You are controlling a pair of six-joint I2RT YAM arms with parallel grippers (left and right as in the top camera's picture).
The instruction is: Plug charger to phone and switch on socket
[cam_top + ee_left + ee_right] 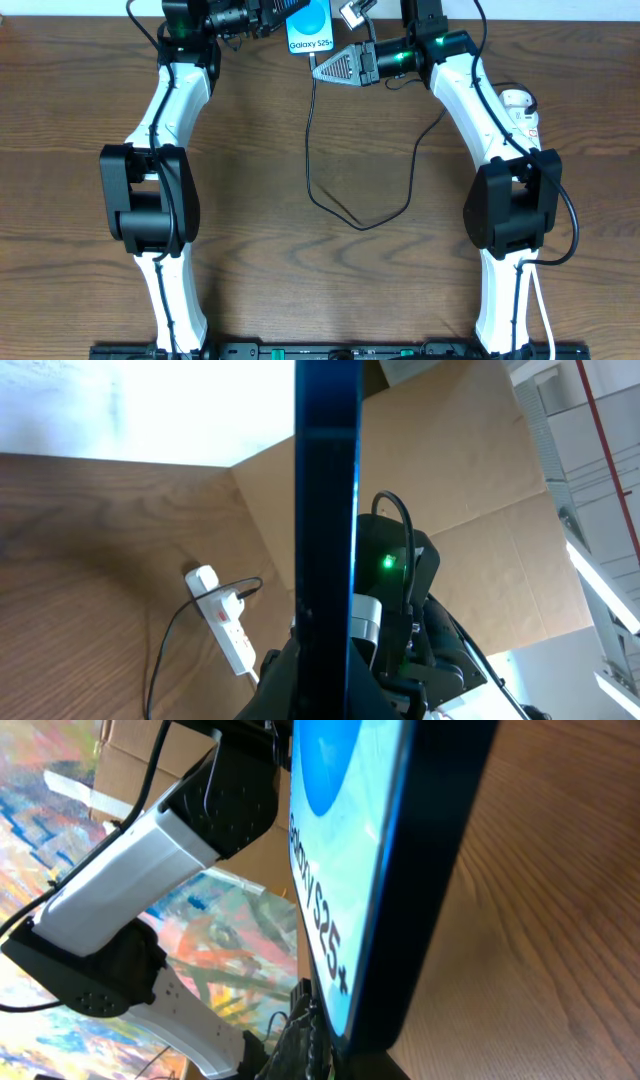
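The phone [310, 35] is held off the table at the far middle, its lit blue screen reading "Galaxy S25+". My left gripper [283, 18] is shut on it from the left. In the left wrist view the phone [326, 510] shows edge-on as a dark vertical bar rising between my left gripper's [322, 685] jaws. My right gripper [322, 68] sits just below the phone's lower edge, shut on the charger's plug end. The black charger cable [330, 205] loops down across the table and back up to the right. The right wrist view shows the phone [400, 870], with my right gripper [330, 1055] at its bottom edge. The plug tip itself is hidden.
The white socket [520, 105] lies at the far right, partly under my right arm. It also shows in the left wrist view as the socket [228, 622], with red-marked switches and a white plug at its end. Cardboard stands at the table's sides.
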